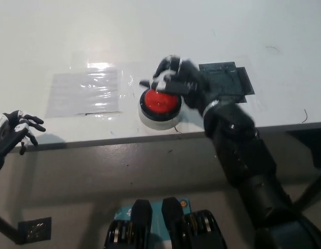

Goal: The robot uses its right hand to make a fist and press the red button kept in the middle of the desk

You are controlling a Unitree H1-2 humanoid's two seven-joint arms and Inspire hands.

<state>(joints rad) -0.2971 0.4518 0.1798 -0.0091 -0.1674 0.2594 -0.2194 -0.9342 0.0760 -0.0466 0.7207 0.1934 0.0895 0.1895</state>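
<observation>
You see the red button (159, 102) near the front edge of the white desk (150, 36), about in the middle of it. The red dome sits inside a low round housing (150, 120), black at the rim and white below, and this housing stands flat on the desk. Nothing else is inside the housing, only the dome.

The right hand (175, 81) is black and comes in from the lower right with its arm. It is at the far right side of the button, partly over the rim. Its fingers are curled in, close together like a loose fist, and they hold nothing. The hand is blurred in the picture, so you cannot tell if it touches the dome or only hangs just above it. Most of the red top is visible in front of the hand.

The left hand (14, 130) is white with dark fingers. It rests at the left edge of the picture, just at the front edge of the desk, well apart from the button. Its fingers are spread and it holds nothing.

On the desk, to the left of the button, lies a patch of clear tape (85, 92) that shines. To the right of the button, behind the right hand, lies a dark square patch (228, 83).
</observation>
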